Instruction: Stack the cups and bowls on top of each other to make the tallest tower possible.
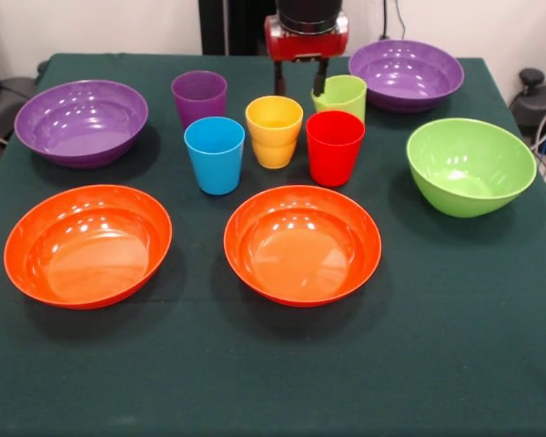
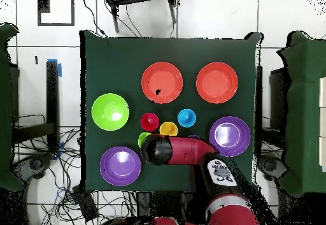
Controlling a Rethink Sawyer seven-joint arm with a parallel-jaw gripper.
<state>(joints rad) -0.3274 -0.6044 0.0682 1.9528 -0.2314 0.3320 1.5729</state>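
Fingers (image 1: 279,79) are spread open at the green cup (image 1: 343,94), one finger set at its rim.

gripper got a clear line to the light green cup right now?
Probably yes. The gripper hangs open just above the light green cup, one finger at its rim. The red cup and purple bowl stand close beside it.

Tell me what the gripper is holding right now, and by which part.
Nothing is held yet. The gripper is open, its fingers straddling the near-side rim of the light green cup, which stands on the table upright, not lifted.
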